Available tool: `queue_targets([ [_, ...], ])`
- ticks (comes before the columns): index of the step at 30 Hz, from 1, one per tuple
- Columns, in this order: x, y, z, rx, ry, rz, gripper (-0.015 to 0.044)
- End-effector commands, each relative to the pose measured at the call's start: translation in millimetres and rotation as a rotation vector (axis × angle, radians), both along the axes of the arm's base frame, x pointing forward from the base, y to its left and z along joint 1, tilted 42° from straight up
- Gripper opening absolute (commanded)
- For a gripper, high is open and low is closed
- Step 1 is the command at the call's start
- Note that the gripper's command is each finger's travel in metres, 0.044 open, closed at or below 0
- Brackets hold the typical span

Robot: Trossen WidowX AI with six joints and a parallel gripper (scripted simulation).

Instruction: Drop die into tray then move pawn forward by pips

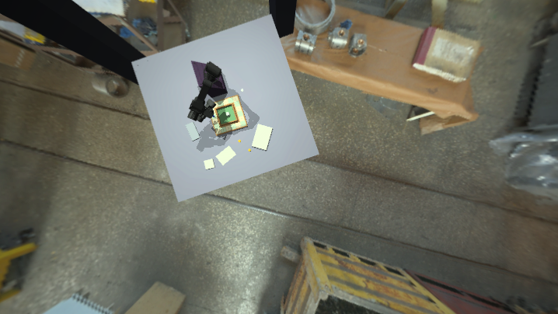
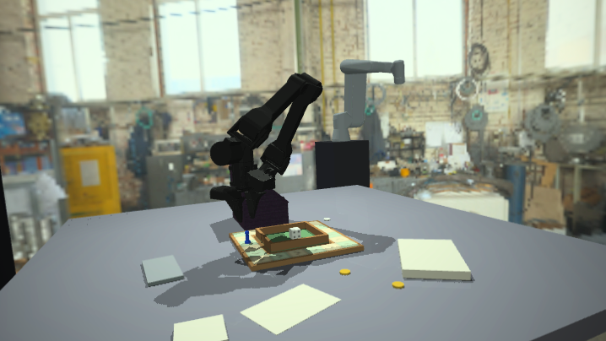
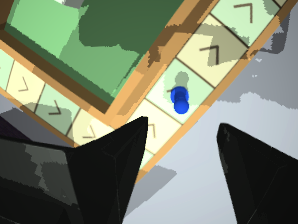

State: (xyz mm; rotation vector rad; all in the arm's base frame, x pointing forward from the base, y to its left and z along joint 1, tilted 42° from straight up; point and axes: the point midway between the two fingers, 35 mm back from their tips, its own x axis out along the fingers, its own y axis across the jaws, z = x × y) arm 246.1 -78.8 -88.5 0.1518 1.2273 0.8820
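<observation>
The wooden-rimmed board [image 2: 305, 258] [image 1: 238, 125] [image 3: 240, 6] lies mid-table with a ring of arrow squares around the brown-walled, green-floored tray [image 2: 296, 243] [image 3: 133, 76]. The white die [image 2: 294, 232] [image 1: 227, 113] rests inside the tray. The blue pawn [image 2: 247, 236] [image 3: 180, 99] stands upright on a square at the board's left edge. My gripper [image 3: 183, 127] [image 2: 253, 209] hangs above that edge, over the pawn. Its fingers stand apart with nothing between them, and the pawn shows below the gap, untouched.
A dark purple block [image 2: 271, 209] stands behind the board under the arm. A grey tile [image 2: 162, 269], two cream sheets [image 2: 289, 307] [image 2: 200, 328], a thick cream slab [image 2: 433, 258], two yellow coins [image 2: 344, 272] [image 2: 397, 284] and a small white disc [image 2: 327, 219] lie around the board.
</observation>
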Motion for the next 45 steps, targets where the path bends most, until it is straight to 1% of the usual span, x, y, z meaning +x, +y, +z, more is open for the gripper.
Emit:
queue_targets([
  [1, 1, 7, -8, -0.001, -0.002, 0.004, 0.0200],
  [32, 3, 35, -40, 0.002, -0.002, 0.004, 0.0200],
  [36, 3, 35, -40, 0.002, -0.002, 0.004, 0.0095],
  [45, 3, 35, -40, 0.002, -0.002, 0.004, 0.0035],
])
